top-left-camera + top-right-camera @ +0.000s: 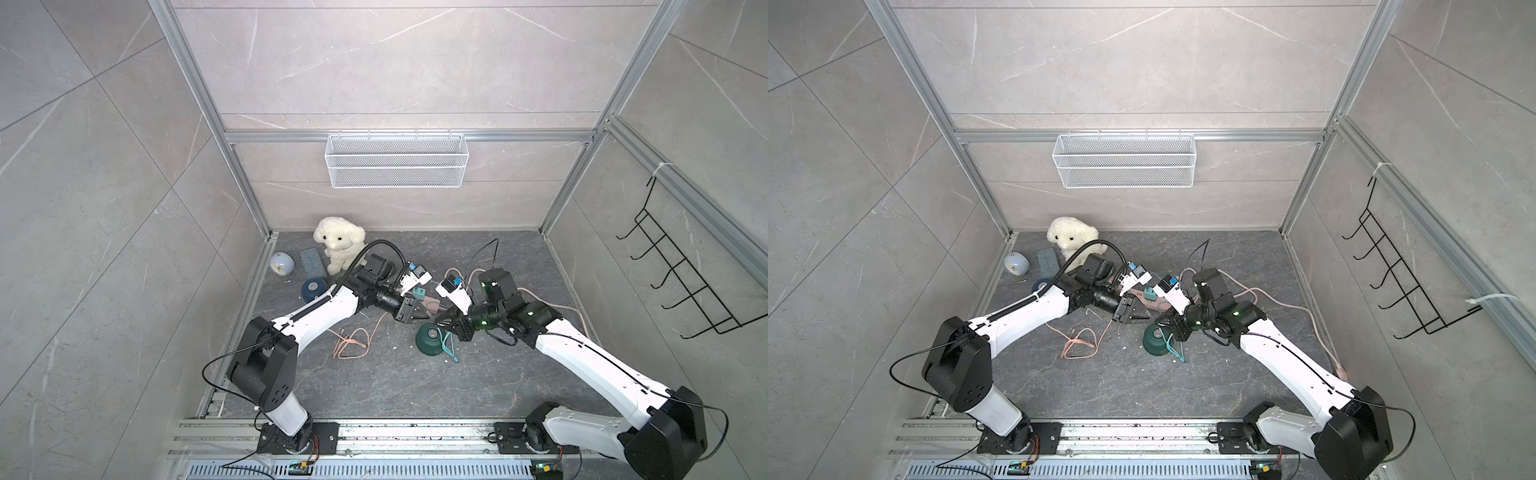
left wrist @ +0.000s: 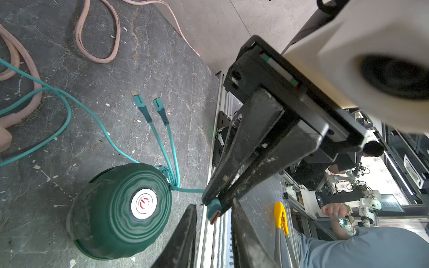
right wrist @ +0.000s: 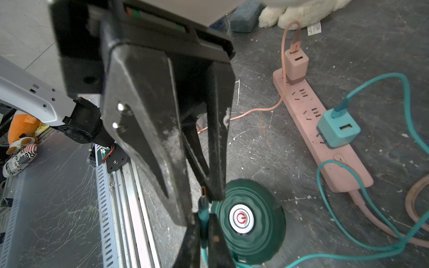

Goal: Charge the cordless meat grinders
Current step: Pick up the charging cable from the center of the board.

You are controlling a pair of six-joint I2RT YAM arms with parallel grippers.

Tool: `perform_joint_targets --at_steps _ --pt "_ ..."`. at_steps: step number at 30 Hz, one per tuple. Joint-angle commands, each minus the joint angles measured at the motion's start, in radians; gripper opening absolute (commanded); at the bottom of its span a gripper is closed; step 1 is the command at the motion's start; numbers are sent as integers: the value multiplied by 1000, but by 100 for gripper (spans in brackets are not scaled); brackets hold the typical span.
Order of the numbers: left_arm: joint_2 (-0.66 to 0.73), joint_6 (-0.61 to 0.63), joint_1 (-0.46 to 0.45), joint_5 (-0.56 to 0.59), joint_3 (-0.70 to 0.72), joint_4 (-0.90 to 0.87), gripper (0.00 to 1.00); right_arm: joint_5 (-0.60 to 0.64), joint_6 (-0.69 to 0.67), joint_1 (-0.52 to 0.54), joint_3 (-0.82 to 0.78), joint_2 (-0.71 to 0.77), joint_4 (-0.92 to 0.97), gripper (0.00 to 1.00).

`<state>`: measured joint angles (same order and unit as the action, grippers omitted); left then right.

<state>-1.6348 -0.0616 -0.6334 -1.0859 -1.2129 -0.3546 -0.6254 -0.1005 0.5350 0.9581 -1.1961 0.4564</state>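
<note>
The green grinder [image 3: 267,232] bears a red power sign [image 3: 240,218] on top.

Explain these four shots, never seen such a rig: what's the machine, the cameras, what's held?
Two robot arms, left and right, stand on a rail, each ending in a two-finger gripper. Two pictures come from one overhead stereo camera, two from cameras on the wrists. On the dark slab lie a green meat grinder, a navy grinder by the left arm, a pink power strip carrying a teal plug cube and a pink plug cube, a plush dog and a pink cable. The right gripper pinches the connector of a teal cable close by the green grinder. The left gripper is open, fingers either side of that connector, holding nothing.
</note>
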Motion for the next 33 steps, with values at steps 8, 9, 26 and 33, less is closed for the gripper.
perform_joint_targets --at_steps 8,9,26,33 --pt "15 20 -7 -107 -27 3 2 -55 -12 -7 47 -40 -12 11" --pt "15 19 -7 -112 -28 3 1 -56 -11 -9 44 -38 -12 13" --pt "35 -13 -5 -161 -16 41 0 -181 -42 -49 -23 -9 -34 11" --pt "35 -24 -5 -156 -16 59 0 -181 -7 -77 -44 17 -24 28"
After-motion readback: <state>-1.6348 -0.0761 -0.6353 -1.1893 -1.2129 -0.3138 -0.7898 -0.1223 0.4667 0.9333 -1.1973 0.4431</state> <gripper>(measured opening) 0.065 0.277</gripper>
